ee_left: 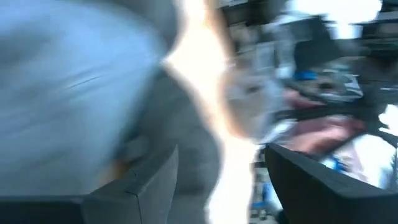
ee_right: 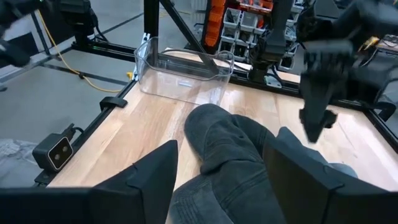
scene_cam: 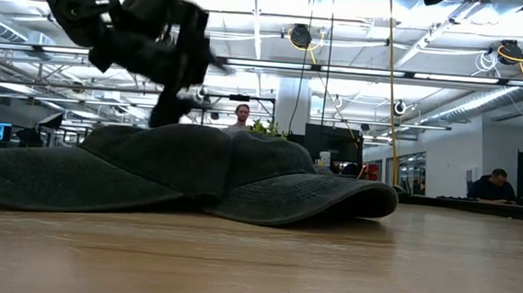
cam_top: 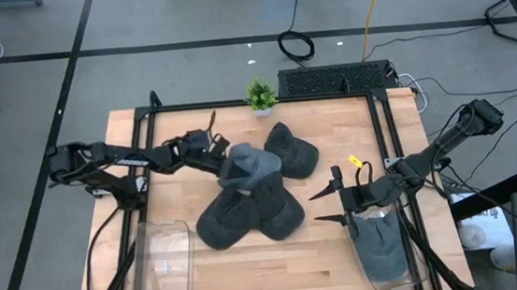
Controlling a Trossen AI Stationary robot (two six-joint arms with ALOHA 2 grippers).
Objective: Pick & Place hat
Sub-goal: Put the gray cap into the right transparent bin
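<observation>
left hand point(cam_top: 227, 162) part open, moving over pile point(cam_top: 250, 211); right hand point(cam_top: 339, 204) apart, idle, three o'clock.

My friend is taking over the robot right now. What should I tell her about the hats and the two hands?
Left hand: at the hat pile in the middle of the table, open beside a lighter grey hat.
Right hand: open, empty, beside the right bin.
Hats: three dark hats are in the pile. One grey hat lies in the right bin. The left bin is empty.
Done: one hat binned.
Left: pick up and place the lighter grey hat, then the pile.
</observation>
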